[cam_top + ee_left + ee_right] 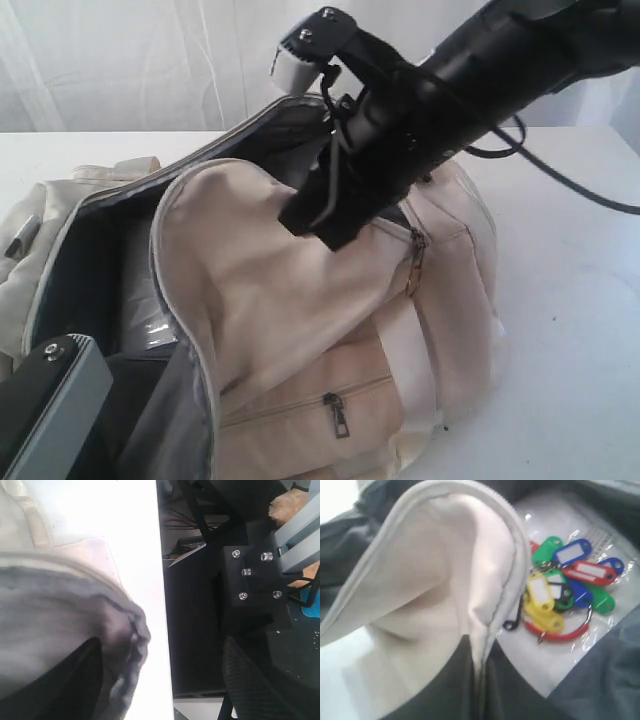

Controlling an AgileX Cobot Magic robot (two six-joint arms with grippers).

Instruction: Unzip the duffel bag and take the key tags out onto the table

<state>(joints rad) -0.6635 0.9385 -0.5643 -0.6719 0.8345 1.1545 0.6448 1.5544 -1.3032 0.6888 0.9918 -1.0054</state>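
Key tags (565,587) lie inside duffel bag (290,300); writing blurred, unreadable.

This looks like a robotics lab, not a home. Behind the table (585,330) hangs a plain white curtain (120,60). Beside the table's edge are a bolted black bracket (255,587), aluminium bars (300,535) and loose wires (182,522).

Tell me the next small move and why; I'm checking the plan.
Probably pull the duffel bag's flap further back with the right pincer: it holds the flap up, and the key tags lie exposed inside.
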